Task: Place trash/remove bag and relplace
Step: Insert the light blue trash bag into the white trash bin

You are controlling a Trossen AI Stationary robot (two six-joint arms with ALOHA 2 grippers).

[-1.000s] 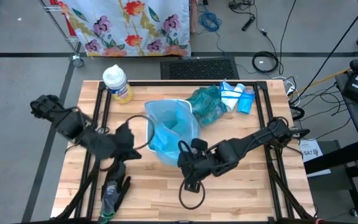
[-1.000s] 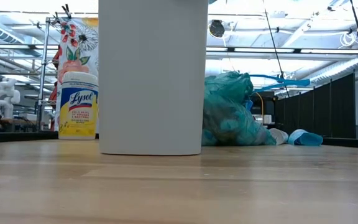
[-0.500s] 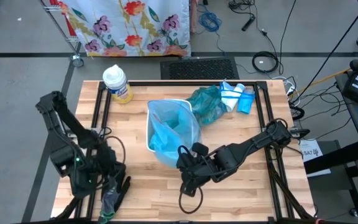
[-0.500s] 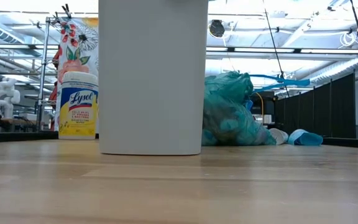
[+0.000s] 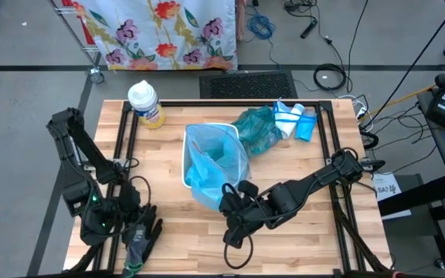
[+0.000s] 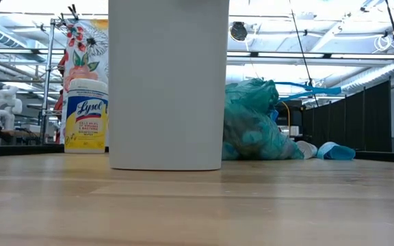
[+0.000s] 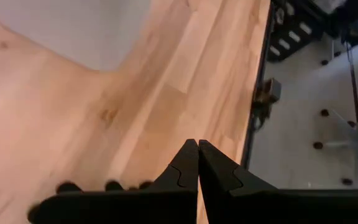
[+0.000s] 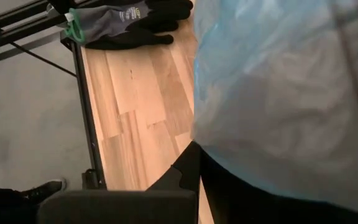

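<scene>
1. Bin (image 5: pixel 194 179) first: I see a white bin standing near the middle of the table (image 5: pixel 307 239), lined with a light blue bag (image 5: pixel 211 158) that hangs over its rim and down its near side.
2. My right gripper (image 5: pixel 232 207) sits just beside the bin's near side, well above the wood. In its wrist view the two fingers (image 8: pixel 188 171) meet tip to tip against the blue plastic, and I cannot tell whether any of the bag is pinched between them.
3. My left gripper (image 5: pixel 136 218) is near the table's front left corner, well apart from the bin. Its fingers (image 7: pixel 188 163) are pressed together with nothing in them.
4. Just beside that gripper, a black-and-grey glove (image 5: pixel 139 244) lies at the front edge.
5. A full teal bag (image 5: pixel 258 128) rests behind the bin toward the back edge, touching it. Loose white and blue pieces lie just right of it.
6. A wipes canister (image 5: pixel 146 103) stands at the back left corner.
</scene>
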